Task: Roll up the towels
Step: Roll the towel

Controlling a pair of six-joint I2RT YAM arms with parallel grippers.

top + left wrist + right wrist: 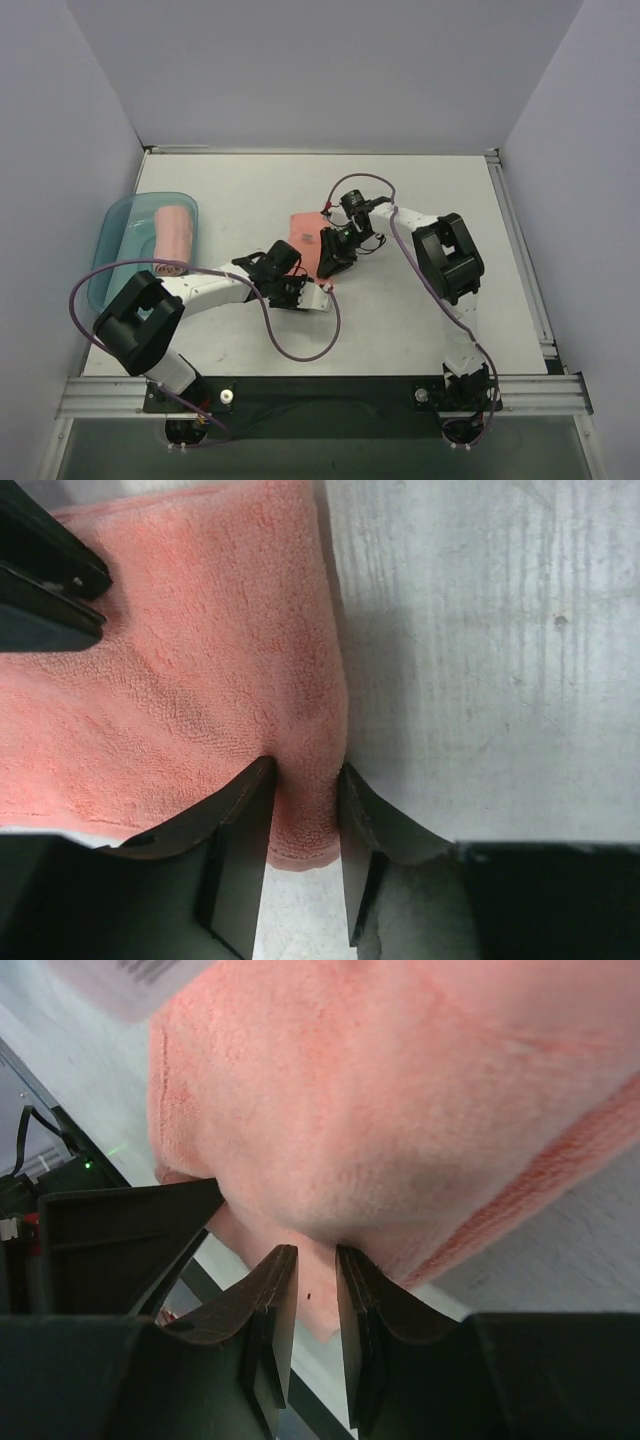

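Note:
A salmon-pink towel (303, 232) lies in the middle of the table, with both grippers at its near end. My left gripper (320, 291) pinches a puckered fold at the towel's (200, 670) near left corner, its jaws (305, 800) pressed against the cloth from both sides. My right gripper (331, 264) is part open at the same towel (400, 1090) and holds nothing yet. A second towel, rolled into a short pink cylinder (173, 238), rests in the teal tray (118, 228).
The translucent teal tray stands at the table's left edge. White walls close in the back and both sides. Purple cables loop from both arms over the near table. In the left wrist view the right gripper's black fingers (50, 580) show at the top left.

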